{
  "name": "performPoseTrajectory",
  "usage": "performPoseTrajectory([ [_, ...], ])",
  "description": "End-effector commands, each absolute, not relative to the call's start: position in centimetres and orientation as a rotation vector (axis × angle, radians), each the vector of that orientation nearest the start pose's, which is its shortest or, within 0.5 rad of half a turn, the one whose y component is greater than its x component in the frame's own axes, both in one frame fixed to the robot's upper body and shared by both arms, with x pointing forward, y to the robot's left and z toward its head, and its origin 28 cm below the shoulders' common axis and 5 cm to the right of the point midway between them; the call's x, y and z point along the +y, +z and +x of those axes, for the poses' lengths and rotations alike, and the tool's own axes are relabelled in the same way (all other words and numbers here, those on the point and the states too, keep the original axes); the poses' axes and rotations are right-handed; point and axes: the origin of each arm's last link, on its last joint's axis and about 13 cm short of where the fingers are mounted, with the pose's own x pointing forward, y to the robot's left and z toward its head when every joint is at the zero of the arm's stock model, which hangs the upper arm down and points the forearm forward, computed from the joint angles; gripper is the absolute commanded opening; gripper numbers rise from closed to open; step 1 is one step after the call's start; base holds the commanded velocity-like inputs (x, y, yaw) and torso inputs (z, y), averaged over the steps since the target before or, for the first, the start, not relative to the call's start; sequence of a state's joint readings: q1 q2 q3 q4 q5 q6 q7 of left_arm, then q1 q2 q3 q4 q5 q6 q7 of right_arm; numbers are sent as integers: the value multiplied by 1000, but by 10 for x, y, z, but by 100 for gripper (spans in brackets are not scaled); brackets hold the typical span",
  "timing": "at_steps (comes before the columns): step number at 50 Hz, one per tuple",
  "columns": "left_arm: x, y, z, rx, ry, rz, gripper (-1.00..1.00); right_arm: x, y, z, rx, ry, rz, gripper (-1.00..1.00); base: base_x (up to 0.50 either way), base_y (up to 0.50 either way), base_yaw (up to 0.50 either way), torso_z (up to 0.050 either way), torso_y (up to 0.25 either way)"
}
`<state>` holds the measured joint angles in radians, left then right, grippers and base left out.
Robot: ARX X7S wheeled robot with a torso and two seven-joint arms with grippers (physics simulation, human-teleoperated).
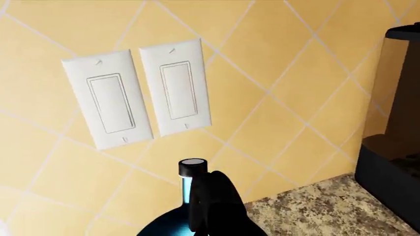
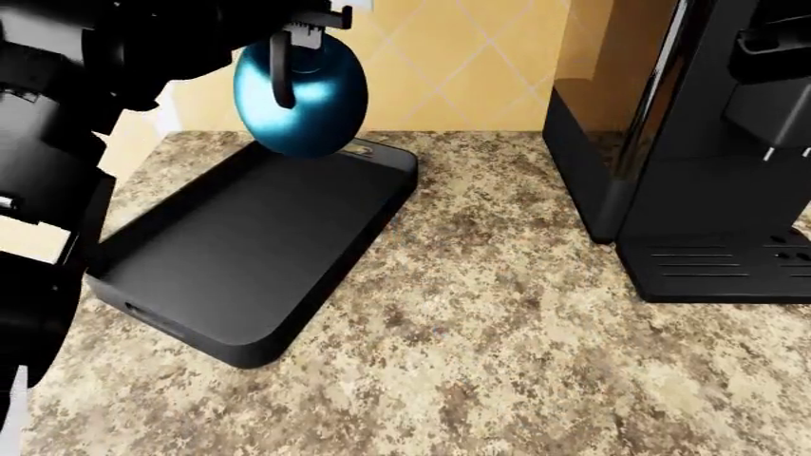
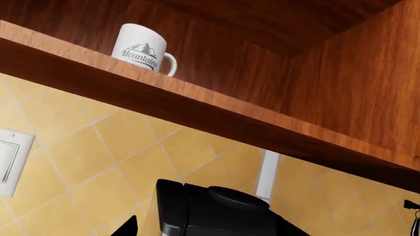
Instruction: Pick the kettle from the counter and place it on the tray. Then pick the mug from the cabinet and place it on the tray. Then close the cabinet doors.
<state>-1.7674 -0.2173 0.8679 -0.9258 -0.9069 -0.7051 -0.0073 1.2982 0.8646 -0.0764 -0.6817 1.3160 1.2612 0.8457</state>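
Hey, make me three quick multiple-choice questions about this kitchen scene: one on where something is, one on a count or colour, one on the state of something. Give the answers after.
1. Where is the mug?
A. on the tray
B. on the cabinet shelf
C. on the counter

2. How many wall switches sit side by side?
A. one
B. two
C. three

3. What is the state of the kettle?
A. resting on the counter
B. lying inside the tray
C. held up over the tray's far end

Answers: B, it stands on the wooden shelf above the tiles; B, two white plates adjoin; C, the left gripper holds it clear of the black tray.
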Motion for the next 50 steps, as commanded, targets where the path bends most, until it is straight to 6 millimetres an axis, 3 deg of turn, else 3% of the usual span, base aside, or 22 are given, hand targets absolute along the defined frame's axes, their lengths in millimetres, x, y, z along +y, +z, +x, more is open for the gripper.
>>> performPoseTrajectory([
  [1, 208, 388, 408, 116, -99, 138, -100, -173, 353, 196, -446, -201, -316, 100, 0, 0, 0, 0, 0],
  [18, 211, 388, 404, 126, -95, 109, -100, -174, 354, 198, -447, -201, -313, 100, 0, 0, 0, 1, 1],
  [26, 213, 400, 395, 107, -99, 93, -100, -173, 353, 199, -449, -197, -309, 100, 0, 0, 0, 0, 1],
  [50, 206, 361, 408, 154, -127, 83, -100, -177, 346, 195, -440, -208, -299, 100, 0, 0, 0, 0, 1],
])
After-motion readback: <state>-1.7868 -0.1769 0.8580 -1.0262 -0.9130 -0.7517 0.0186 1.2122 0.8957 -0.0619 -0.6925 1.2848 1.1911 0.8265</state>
